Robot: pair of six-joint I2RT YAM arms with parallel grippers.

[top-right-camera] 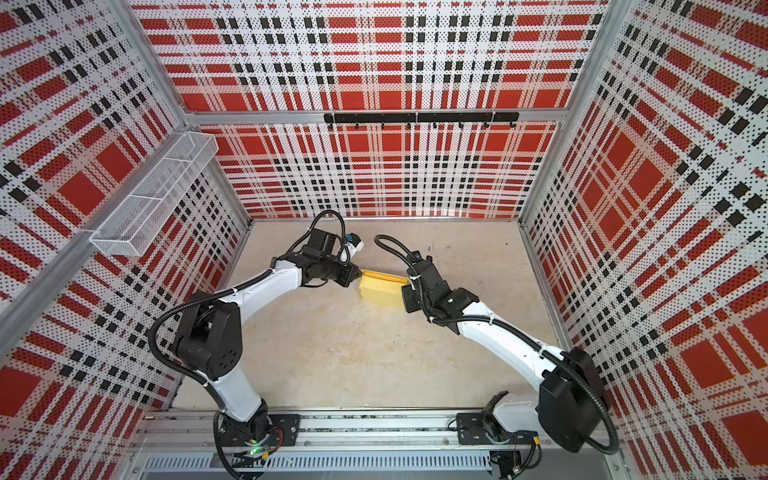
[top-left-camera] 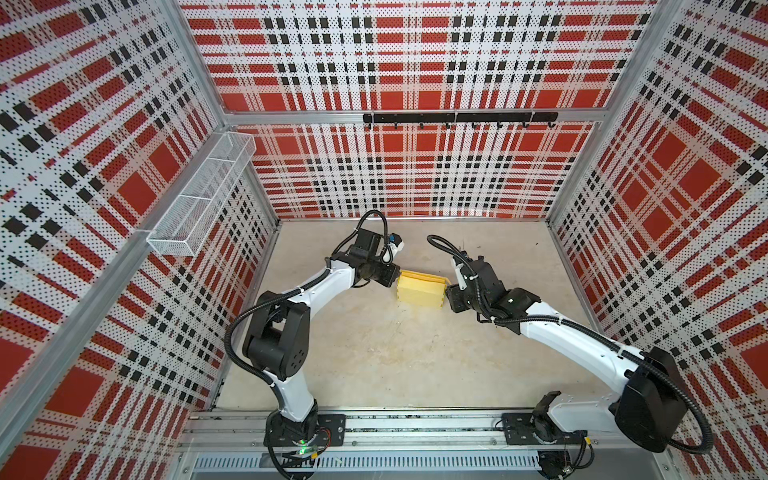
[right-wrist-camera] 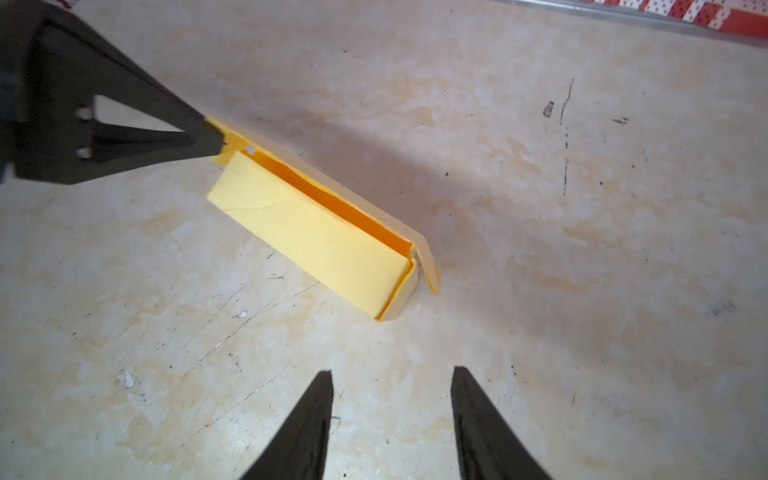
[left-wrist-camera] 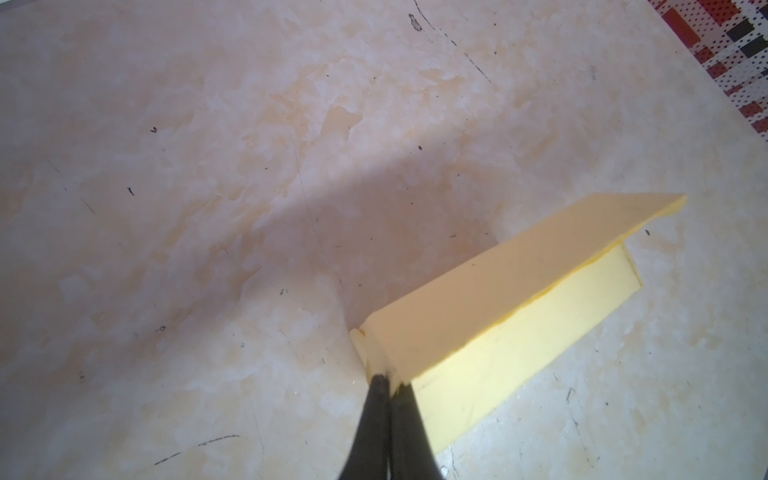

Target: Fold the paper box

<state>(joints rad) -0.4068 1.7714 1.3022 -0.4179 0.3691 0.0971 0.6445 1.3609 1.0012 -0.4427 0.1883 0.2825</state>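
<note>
The left tool (left-wrist-camera: 384,384) pinches an end corner of the paper box (top-left-camera: 420,291), which rests mid-table (top-left-camera: 374,353) between the two arms. The box looks mostly formed, with its walls up, but its long lid flap (left-wrist-camera: 519,274) stands ajar and probably needs tucking in. The right tool (right-wrist-camera: 391,376) is spread and empty near the box's other end.

Nothing readable in any of these shots as far as I can tell: no lettering, labels, brand marks or numbers I can make out in either the top views or the wrist views.
</note>
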